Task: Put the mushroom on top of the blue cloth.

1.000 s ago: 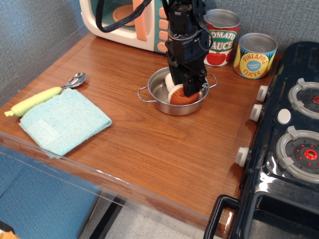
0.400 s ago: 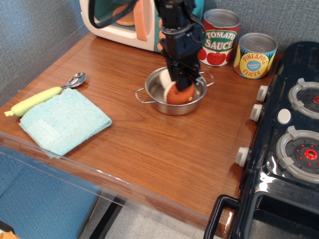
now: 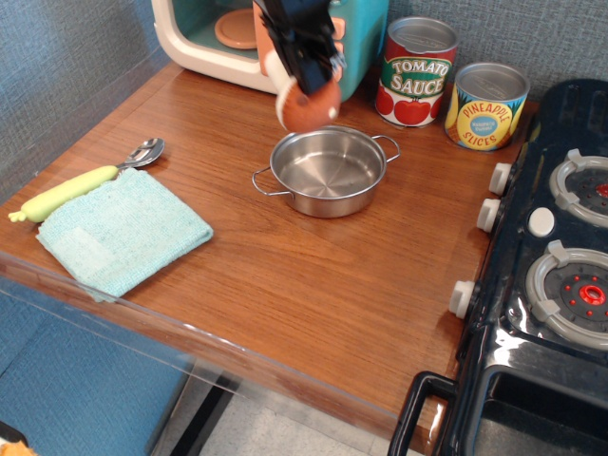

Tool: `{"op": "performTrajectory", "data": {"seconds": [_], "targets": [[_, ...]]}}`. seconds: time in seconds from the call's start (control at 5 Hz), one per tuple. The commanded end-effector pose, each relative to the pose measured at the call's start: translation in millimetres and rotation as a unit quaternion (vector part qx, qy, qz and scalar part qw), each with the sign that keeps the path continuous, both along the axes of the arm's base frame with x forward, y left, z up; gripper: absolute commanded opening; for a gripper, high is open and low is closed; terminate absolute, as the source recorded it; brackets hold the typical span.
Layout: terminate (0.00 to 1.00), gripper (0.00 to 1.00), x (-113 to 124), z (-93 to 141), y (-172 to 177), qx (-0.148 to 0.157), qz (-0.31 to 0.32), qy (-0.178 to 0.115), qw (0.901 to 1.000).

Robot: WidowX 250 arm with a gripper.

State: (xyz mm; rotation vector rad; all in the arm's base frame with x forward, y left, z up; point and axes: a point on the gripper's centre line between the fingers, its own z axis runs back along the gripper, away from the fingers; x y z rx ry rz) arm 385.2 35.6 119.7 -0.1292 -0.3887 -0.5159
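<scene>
The mushroom (image 3: 306,106), reddish-brown cap with a white stem, hangs in the air above the far left rim of the steel pan (image 3: 328,171). My gripper (image 3: 302,81) is shut on it from above, its black fingers clamped on the cap. The pan is empty. The blue cloth (image 3: 121,230), a folded light teal towel, lies flat on the wooden counter at the left front, well to the left of and nearer than the gripper.
A yellow-handled spoon (image 3: 81,183) lies along the cloth's far edge. A toy microwave (image 3: 237,33) stands at the back. A tomato sauce can (image 3: 415,71) and a pineapple can (image 3: 486,104) stand back right. A black toy stove (image 3: 556,247) fills the right side.
My gripper has lifted the mushroom out of the pan and moved up and to the left. The pan has shifted slightly left and now sits empty.
</scene>
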Motion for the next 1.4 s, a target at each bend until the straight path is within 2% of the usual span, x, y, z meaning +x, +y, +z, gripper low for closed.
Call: {"op": "performTrajectory", "data": {"seconds": [0.0, 0.2, 0.4, 0.8, 1.0, 1.2], "targets": [[0.00, 0.00, -63, 14, 51, 0.062, 0.027, -0.010, 0.9977], [0.00, 0.00, -88, 6, 89, 0.078, 0.062, 0.018, 0.9949], [0.00, 0.00, -101, 1, 106, 0.091, 0.078, 0.043, 0.9919], [0.00, 0.00, -128, -8, 113, 0.099, 0.075, 0.086, 0.9885], [0.00, 0.00, -134, -9, 111, 0.100, 0.069, 0.089, 0.9887], [0.00, 1.00, -137, -9, 109, 0.094, 0.066, 0.089, 0.9894]]}}
